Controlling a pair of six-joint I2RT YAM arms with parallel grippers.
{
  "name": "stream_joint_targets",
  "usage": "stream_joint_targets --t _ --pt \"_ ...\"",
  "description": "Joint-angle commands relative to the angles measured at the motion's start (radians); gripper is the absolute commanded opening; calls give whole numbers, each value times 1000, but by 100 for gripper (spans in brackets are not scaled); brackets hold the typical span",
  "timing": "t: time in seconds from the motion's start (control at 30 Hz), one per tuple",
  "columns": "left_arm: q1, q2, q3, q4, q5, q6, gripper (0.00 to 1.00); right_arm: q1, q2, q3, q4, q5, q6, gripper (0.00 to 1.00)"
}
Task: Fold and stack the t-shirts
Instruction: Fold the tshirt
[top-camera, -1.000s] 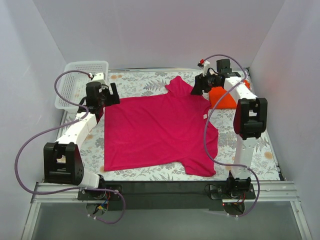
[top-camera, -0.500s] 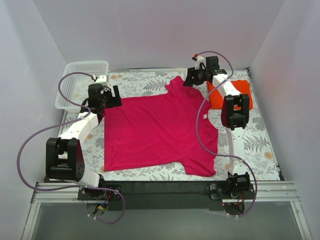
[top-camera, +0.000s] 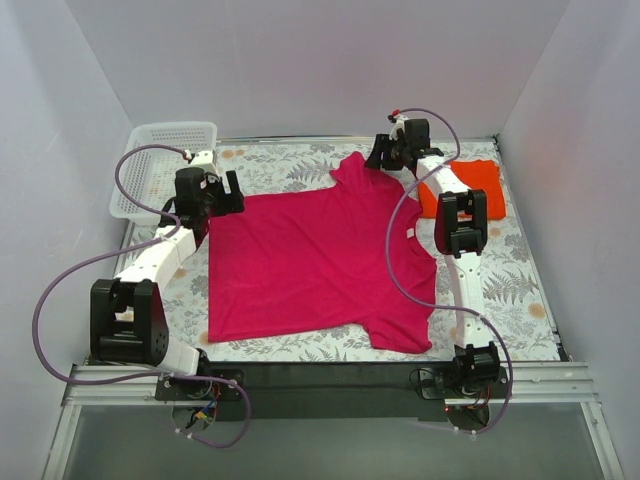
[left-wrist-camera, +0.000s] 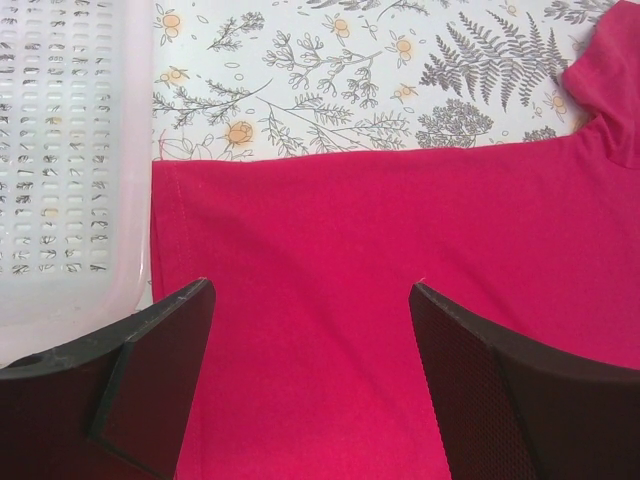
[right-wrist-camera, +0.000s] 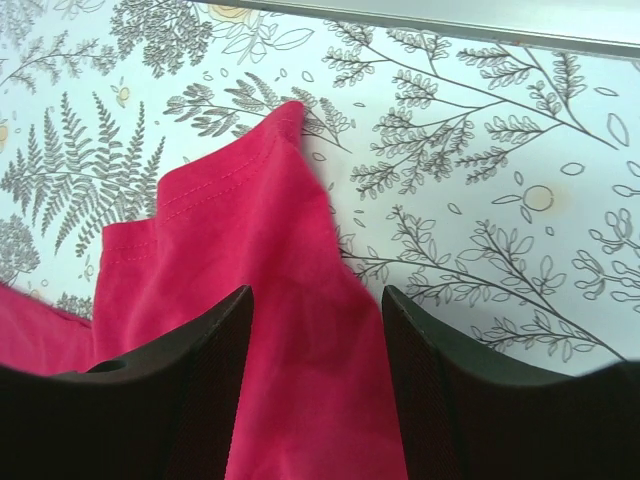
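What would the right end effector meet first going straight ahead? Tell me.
Probably the magenta t-shirt's bunched sleeve, directly ahead of the open right end effector; how near is unclear.

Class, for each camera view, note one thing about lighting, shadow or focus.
Top external: soft, even light, the magenta t-shirt crisp, barely any shadow. Left wrist: the white basket looks nearly washed out. Right wrist: sleeve stitching sharp, dark fingers close to the lens slightly soft.
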Motion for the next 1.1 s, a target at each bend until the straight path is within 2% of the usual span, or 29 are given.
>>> stream_joint_targets --t 0.0,0.2,0.3,0.4,0.43,0.5,0.53,0.8,1.07 --pt "-5 -60 -2 15 15 0 73 -4 -2 48 54 43 -14 51" --pt "-5 -59 -15 15 28 -6 73 -4 -2 38 11 51 -67 50" --pt "-5 -66 -26 15 38 -13 73 -1 -4 17 -24 41 -76 44" --pt "-5 -80 -37 15 41 -15 73 -2 -8 9 -55 31 -101 31" --pt "-5 -85 -38 15 42 -15 73 -2 -15 6 -64 28 -107 21" --pt "-5 -99 -51 15 45 -18 73 -5 -47 -24 -73 11 -124 12" --pt "-5 -105 -55 15 48 -19 73 -4 -60 -37 -75 11 -142 2" --pt "-5 -169 -112 15 68 -29 73 -30 -260 -185 -70 -37 -205 1" --pt "-6 -246 -178 15 100 -41 73 -32 -496 -540 -78 -104 -300 1"
